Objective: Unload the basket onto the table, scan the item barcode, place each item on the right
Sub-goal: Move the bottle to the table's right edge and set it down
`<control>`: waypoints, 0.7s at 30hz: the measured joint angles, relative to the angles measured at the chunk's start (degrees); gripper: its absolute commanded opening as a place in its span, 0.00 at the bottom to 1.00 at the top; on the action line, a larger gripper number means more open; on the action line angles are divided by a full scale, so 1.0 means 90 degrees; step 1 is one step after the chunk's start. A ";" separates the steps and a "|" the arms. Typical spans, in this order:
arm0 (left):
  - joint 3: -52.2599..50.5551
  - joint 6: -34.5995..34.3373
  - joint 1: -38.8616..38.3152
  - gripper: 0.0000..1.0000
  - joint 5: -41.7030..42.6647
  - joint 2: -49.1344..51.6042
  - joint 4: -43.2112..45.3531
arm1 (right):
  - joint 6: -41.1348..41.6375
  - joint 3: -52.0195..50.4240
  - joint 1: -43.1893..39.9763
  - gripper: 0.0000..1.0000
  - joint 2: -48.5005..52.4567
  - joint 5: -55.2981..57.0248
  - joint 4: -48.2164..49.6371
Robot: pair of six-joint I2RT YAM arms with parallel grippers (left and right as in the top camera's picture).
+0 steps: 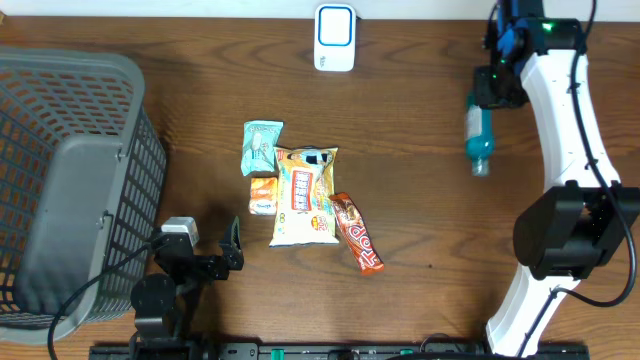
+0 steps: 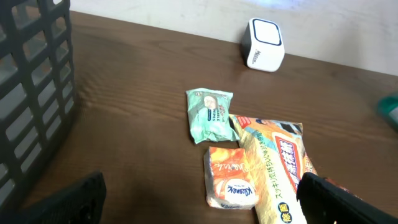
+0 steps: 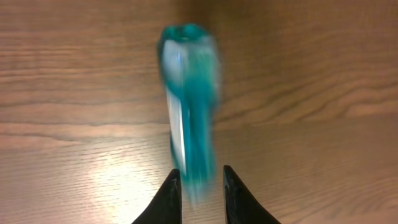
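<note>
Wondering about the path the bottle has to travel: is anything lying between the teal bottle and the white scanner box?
Nothing. In the overhead view, only bare table separates the bottle from the scanner.

Mock shop checkout: basket [image 1: 143,170], scanner [image 1: 334,37], snacks [image 1: 303,196]

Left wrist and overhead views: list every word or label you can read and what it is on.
On the yellow bag: big characters, too blurred to quote.
On the orange packet: script logo, unreadable.
On the green packet, red bar, scanner, bottle: print too small or blurred.
</note>
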 measured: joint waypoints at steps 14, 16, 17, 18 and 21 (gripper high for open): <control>0.0000 0.0000 0.0000 0.98 0.0000 0.0000 0.0002 | 0.0012 -0.0512 -0.0151 0.01 0.0000 -0.0272 0.0401; 0.0000 0.0000 0.0000 0.98 0.0000 0.0000 0.0002 | 0.0010 -0.0512 -0.0153 0.01 0.0000 -0.0270 0.0403; 0.0000 0.0000 0.0000 0.98 0.0000 0.0000 0.0002 | 0.0007 -0.0512 -0.0153 0.01 0.0000 -0.0270 0.0408; 0.0000 -0.0002 0.0000 0.98 0.0000 0.0000 0.0002 | 0.0007 -0.0512 -0.0160 0.01 0.0000 -0.0270 0.0420; 0.0000 0.0000 0.0000 0.98 0.0000 0.0000 0.0002 | 0.0007 -0.0551 -0.0219 0.16 0.0000 -0.0265 0.0488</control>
